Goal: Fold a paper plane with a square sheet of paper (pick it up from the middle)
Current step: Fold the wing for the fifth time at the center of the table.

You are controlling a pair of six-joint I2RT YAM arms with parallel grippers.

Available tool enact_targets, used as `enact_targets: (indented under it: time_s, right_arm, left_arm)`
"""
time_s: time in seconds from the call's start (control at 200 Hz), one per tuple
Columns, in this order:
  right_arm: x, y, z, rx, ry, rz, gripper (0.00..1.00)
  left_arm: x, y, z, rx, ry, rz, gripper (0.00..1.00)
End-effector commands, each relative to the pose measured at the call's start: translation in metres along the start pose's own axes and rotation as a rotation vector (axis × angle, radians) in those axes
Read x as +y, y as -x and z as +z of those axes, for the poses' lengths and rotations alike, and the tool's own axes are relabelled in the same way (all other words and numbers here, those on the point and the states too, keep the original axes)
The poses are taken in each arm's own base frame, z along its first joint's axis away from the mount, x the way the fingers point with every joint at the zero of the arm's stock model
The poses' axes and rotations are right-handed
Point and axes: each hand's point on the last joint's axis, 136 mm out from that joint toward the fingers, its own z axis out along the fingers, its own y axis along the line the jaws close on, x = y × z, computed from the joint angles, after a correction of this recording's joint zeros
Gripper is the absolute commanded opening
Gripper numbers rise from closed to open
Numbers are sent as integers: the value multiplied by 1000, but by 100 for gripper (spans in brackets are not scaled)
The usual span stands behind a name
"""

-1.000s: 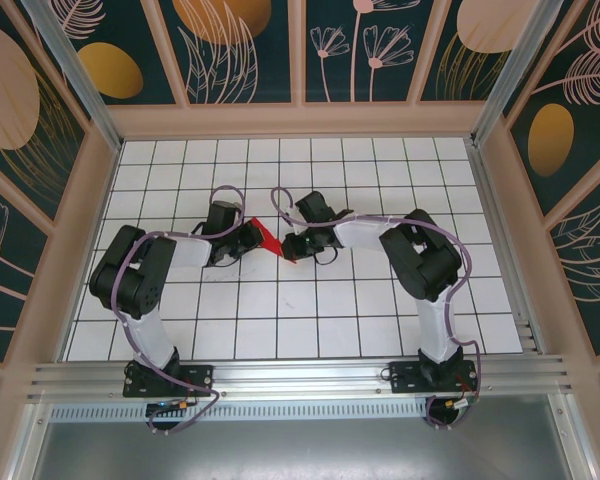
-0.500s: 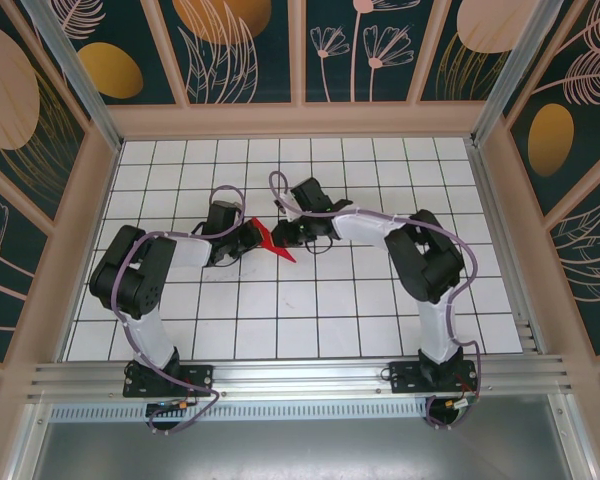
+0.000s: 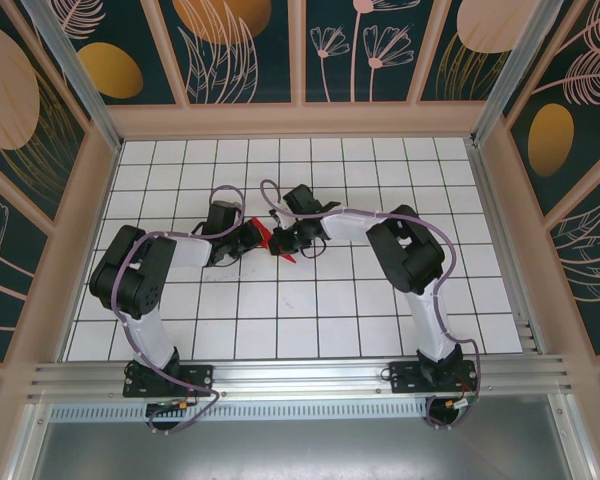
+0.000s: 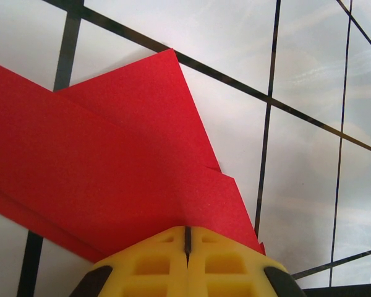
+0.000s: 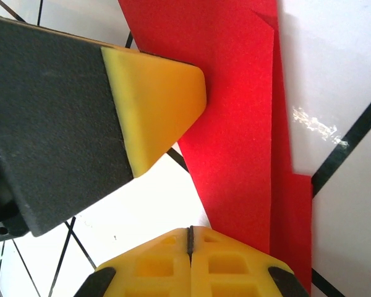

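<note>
I count one folded red paper (image 3: pixel 265 235) and two hands. The paper is at the middle of the white grid table (image 3: pixel 360 300), between the hands. My left hand (image 3: pixel 251 238) is shut and pressing down on top of the paper, and my right hand (image 3: pixel 281 243), just beside it, is shut and sliding along the fold. From above, the right hand covers much of the paper. Its long axis runs diagonally, far-left to near-right, with a red corner poking out on the near side.
</note>
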Motion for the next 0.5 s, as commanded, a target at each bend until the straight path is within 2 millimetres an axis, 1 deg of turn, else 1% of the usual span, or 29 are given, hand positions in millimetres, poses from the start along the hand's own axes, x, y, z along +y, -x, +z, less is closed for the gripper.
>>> enact_targets:
  time_s: [0.0,0.125,0.235,0.325,0.335,0.345,0.35,0.495]
  right_arm:
    - [-20,-22,8,60,-60,20,5]
    - [-31,-31,4,72,-83,38,5]
    - [-35,-42,-4,81,-65,49,5]
    - [-36,-56,-8,95,-13,63,5]
    - [-36,-55,-9,90,-5,64,5]
    - [-38,-60,-9,98,-3,73,5]
    - [-37,-58,-9,91,1,70,5]
    - [-48,-82,-14,113,16,119,5]
  left_arm:
    - [30,-11,5,23,101,-33,4]
    - [33,-12,6,22,113,-31,4]
    - [35,-12,6,23,126,-25,4]
    - [37,-12,7,24,134,-22,4]
    - [37,-12,7,24,134,-22,4]
    - [37,-12,7,24,134,-21,4]
    - [37,-12,7,24,134,-21,4]
    - [39,-13,8,27,140,-18,4]
